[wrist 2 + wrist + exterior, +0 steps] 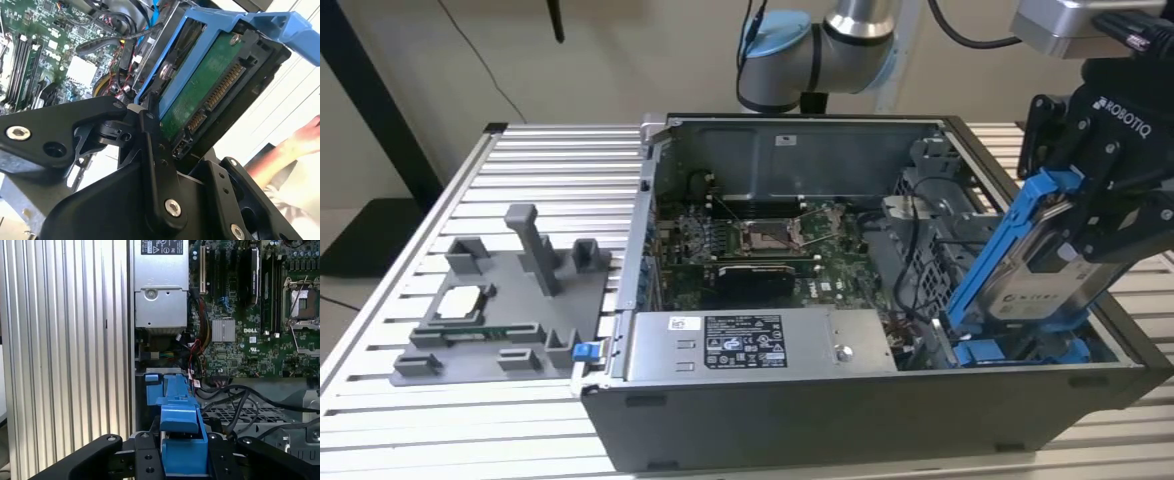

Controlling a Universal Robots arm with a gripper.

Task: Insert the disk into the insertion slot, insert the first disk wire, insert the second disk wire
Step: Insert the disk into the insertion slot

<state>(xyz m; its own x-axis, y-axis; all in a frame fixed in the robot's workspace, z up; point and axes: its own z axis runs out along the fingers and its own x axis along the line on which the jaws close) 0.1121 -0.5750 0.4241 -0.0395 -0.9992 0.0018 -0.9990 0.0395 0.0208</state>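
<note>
1. A slatted metal table (400,420) carries an open computer case (854,425). In the exterior view, the gripper (1091,232) clamps the white-labelled disk (1034,285), which is tilted with its lower end at the insertion slot (1014,352).
2. In the second wrist view, the disk's green circuit board (210,85) faces the camera (a person's hand (305,135) shows beyond).
3. In the first wrist view, the labelled power supply (160,290) sits beside the motherboard (240,340).

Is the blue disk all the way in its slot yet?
Not yet. The disk stands tilted, its top above the case, gripped by the tool, its bottom at the slot.
</note>
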